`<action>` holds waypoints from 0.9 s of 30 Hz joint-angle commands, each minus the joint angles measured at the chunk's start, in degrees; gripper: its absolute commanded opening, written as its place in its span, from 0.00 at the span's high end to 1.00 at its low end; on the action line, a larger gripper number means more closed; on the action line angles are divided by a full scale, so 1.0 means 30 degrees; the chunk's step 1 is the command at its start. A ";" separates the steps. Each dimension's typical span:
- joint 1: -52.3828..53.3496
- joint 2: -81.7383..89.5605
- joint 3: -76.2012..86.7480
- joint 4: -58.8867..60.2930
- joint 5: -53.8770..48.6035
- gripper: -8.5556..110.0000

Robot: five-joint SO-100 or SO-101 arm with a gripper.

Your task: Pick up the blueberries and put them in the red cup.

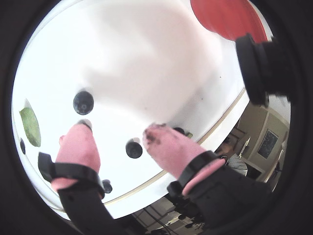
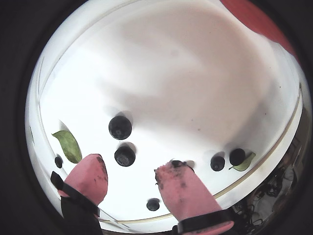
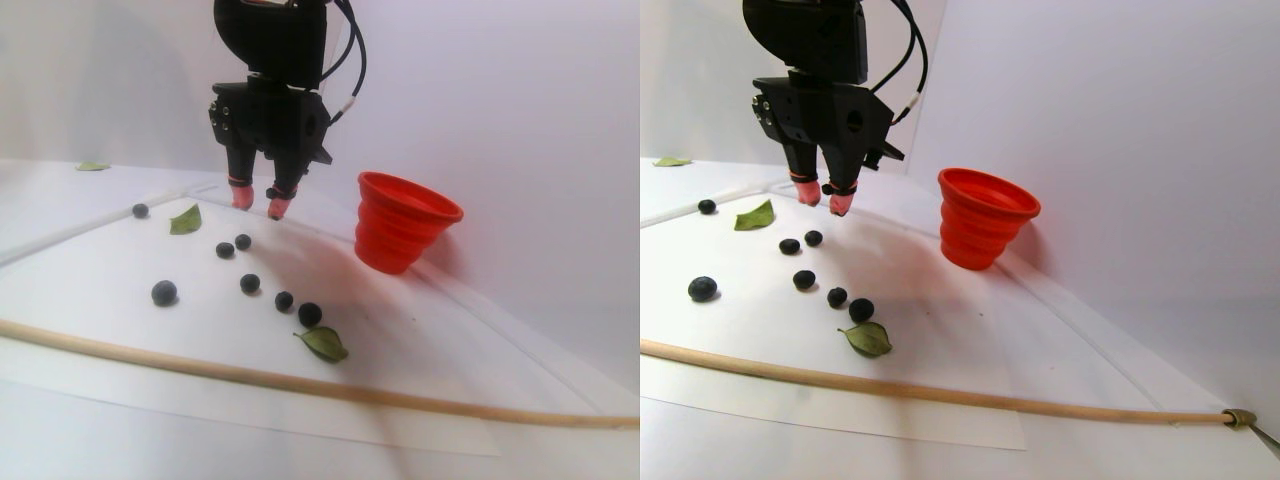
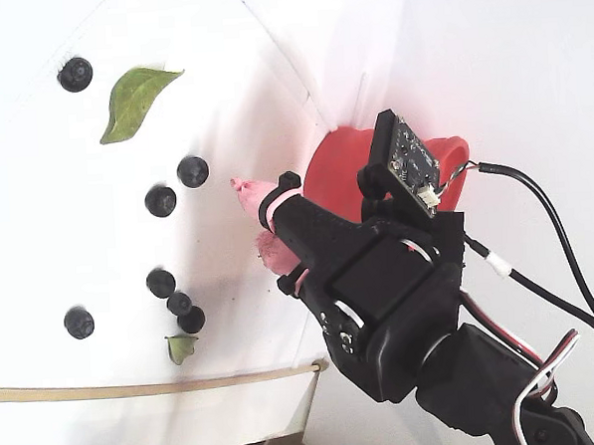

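Note:
Several dark blueberries [image 3: 250,283] lie scattered on the white sheet [image 3: 120,330]. The fixed view shows them left of the arm, for instance one blueberry [image 4: 160,200]. My gripper [image 3: 260,205] hangs open above the sheet, its pink fingertips [image 4: 237,186] empty. In both wrist views, berries lie on the sheet beyond the jaws: one berry [image 1: 134,149] shows between the fingertips, another [image 2: 124,155] near the left one. The gripper [image 1: 118,131] touches none of them. The red cup [image 3: 400,225] stands upright to the right of the gripper, with its rim [image 1: 225,19] at the top right.
Green leaves [image 3: 185,220] lie among the berries, one more leaf [image 3: 325,343] at the front. A thin wooden stick [image 3: 300,383] runs along the sheet's front edge. A white wall rises behind the cup.

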 commanded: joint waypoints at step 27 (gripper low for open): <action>-0.0615 -0.2695 -0.2461 -0.1963 0.0996 0.76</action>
